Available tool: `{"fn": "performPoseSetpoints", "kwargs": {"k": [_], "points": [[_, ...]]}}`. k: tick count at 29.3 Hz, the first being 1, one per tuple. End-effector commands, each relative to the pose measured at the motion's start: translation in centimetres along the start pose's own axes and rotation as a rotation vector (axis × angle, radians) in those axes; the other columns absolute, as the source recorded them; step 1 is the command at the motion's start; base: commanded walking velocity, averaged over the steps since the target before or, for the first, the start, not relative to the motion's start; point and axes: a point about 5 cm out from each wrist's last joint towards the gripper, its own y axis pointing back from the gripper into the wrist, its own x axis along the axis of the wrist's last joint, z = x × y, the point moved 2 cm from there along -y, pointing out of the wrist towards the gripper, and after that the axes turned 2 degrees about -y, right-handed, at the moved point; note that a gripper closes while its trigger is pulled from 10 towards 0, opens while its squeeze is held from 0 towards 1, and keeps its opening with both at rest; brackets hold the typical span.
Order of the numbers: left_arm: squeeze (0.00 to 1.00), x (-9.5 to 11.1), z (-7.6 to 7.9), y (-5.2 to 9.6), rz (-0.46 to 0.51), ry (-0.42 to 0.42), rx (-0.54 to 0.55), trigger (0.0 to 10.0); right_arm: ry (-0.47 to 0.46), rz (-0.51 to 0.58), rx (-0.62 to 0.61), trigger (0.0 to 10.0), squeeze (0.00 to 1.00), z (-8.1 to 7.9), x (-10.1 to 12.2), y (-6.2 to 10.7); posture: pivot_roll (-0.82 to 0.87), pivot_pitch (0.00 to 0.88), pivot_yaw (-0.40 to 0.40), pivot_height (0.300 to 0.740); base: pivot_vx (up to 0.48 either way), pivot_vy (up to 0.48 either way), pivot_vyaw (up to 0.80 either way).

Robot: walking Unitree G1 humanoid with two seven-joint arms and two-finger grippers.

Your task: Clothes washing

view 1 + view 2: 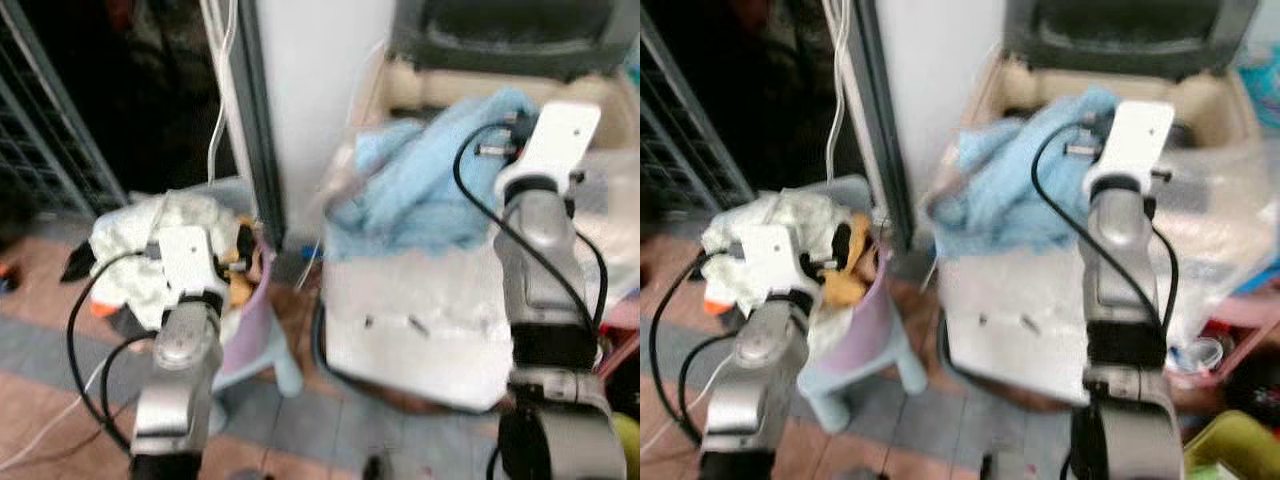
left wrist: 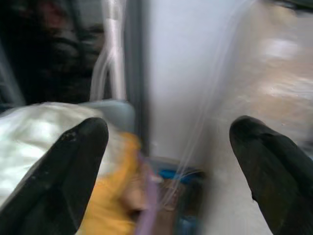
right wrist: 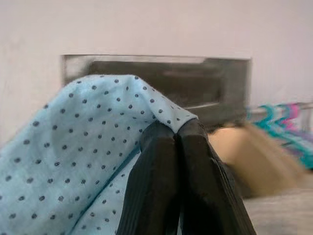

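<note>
Clothes: 1 light-blue dotted garment (image 3: 73,147) is pinched between the 2 fingers of the right hand (image 3: 177,128), fingertips pressed together on a fold near its upper edge. From the head camera, the rest of the cloth bunches below and to the left of that hand, heaped on the white washing machine (image 1: 420,330), in front of the dark open tub behind it.

Handling judgement: thin, soft, light fabric, no stiffness, so it will sag and trail from a single pinch point. Slip risk is low while the fold stays thick; a single-layer edge could pull free. A better hold is probably a gathered ridge near the middle of the bundle, so less cloth hangs and snags on the machine rim.

Left hand (image 2: 166,142): fingers spread wide, holding nothing. Ahead of it and below lies a second pile of laundry (image 1: 150,235), whitish with a yellow piece, resting on a small pale-blue chair (image 1: 865,350) just beside a dark vertical post. Those pieces look equally limp; blur prevents telling how many.
</note>
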Motion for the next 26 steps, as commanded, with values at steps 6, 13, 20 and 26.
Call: {"fn": "performPoseSetpoints", "kwargs": {"k": [6,13,20,26], "points": [[0.0,0.2,0.2,-0.2,0.006,0.042,0.017,10.0,-0.014,0.021,0.129,10.0,0.0,-2.0,0.5,-0.9,-0.01,0.011,0.052,0.74,0.388,0.0,-0.22],[0.0,-0.1,-0.5,-0.1,-0.003,0.057,0.057,10.0,-0.018,-0.004,0.364,10.0,0.0,-5.2,-0.5,0.6,-0.01,0.012,0.047,0.74,0.456,0.0,0.0],[0.0,-0.3,-0.4,-0.2,-0.012,0.054,0.059,10.0,0.069,0.088,0.574,10.0,0.0,-7.2,1.1,1.1,-0.02,0.005,0.05,0.74,0.447,0.0,0.0],[0.0,-0.5,-0.1,-0.4,-0.025,0.049,0.061,10.0,0.124,0.166,0.658,10.0,0.0,-8.7,3.8,-0.7,-0.04,0.0,0.056,0.74,0.311,0.208,0.0]]}}
